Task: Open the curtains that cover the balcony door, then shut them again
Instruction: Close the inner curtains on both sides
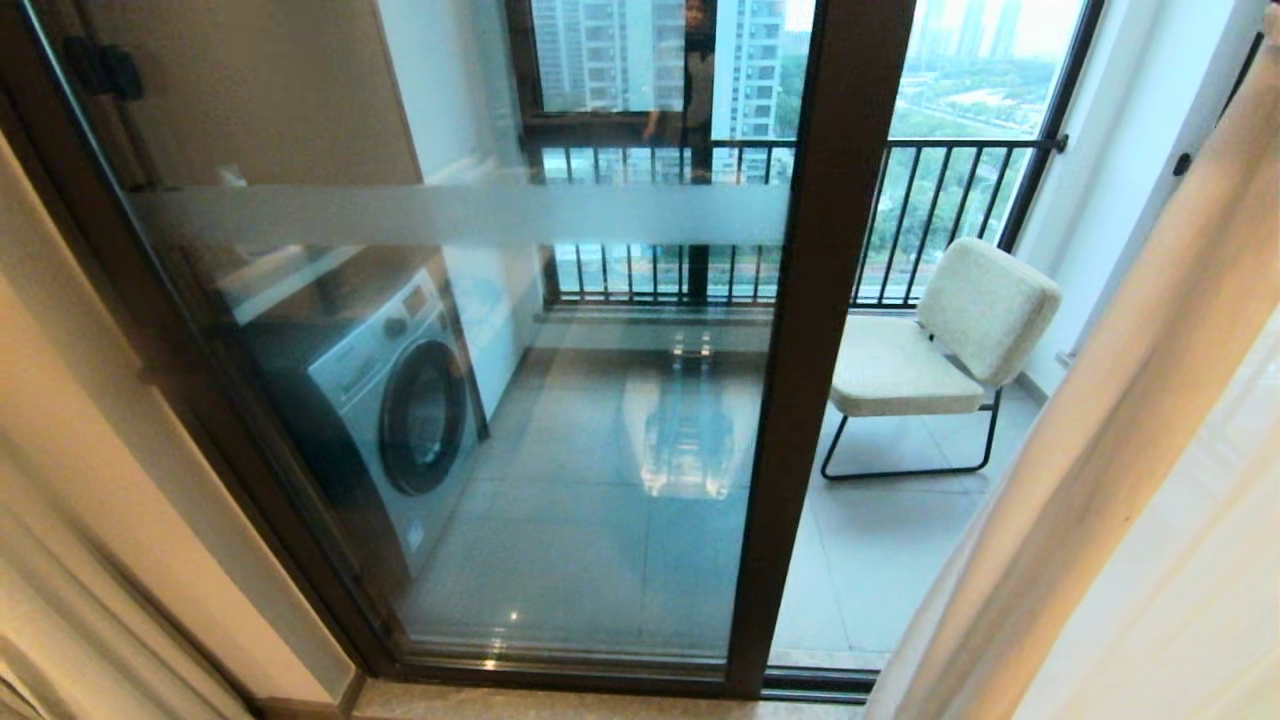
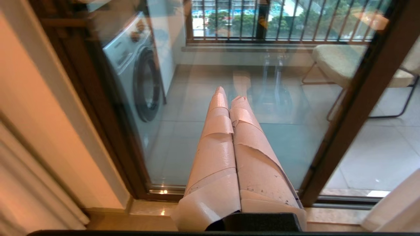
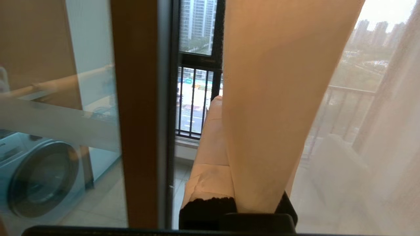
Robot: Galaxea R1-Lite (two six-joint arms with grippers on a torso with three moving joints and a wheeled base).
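Tall glass sliding balcony door with slim dark metal frame (image 1: 820,330): seen uncovered across most of the head view, a frosted horizontal stripe (image 1: 460,213) crossing the pane on the left of the central upright.

Cream-beige opaque woven curtains, floor-length and pleated: one panel (image 1: 1090,450) is gathered at the right of the door; another panel (image 1: 60,560) is drawn back at the far left edge.

Right claw (image 3: 226,131): taped in pale beige wrap, and closed on a fold of the cream-beige curtain (image 3: 269,98), which is seen draped between and over its fingers (image 3: 210,147). The door's central upright is placed just beside this claw; thin see-through white sheer fabric (image 3: 370,137) is hung on the claw's other side.

Left claw (image 2: 229,98): likewise taped, fingers pressed together with nothing held, pointed toward the glass pane. The left curtain panel (image 2: 23,183) lies well apart from it, off to its side.

Beyond the glass, ahead of both claws: silver front-loading washing machine (image 1: 390,400), cream cushioned chair on black wire legs (image 1: 950,340), black-barred railing (image 1: 930,210), grey tiled floor (image 1: 880,560). A person's reflection (image 1: 693,70) is caught in the upper glass.
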